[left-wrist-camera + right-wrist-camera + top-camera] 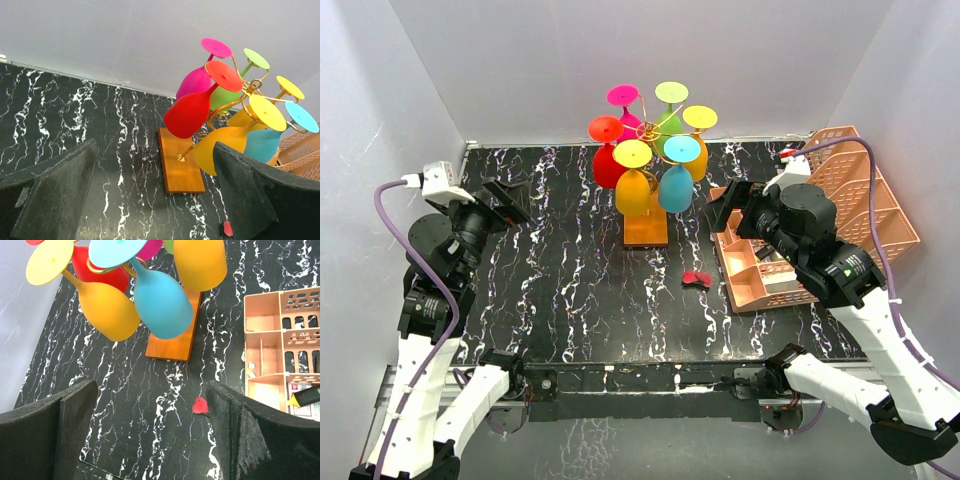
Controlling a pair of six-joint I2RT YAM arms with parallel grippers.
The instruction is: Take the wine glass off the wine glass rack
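With left gripper [508, 200] and right gripper [728, 205] noted open and empty, closely hung glasses [676, 187] could be knocked off the wine glass rack [645, 230] if brushed

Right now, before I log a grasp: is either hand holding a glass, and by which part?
Nothing is held. The left hand and the right hand are both open and empty. The glasses all hang on the rack.
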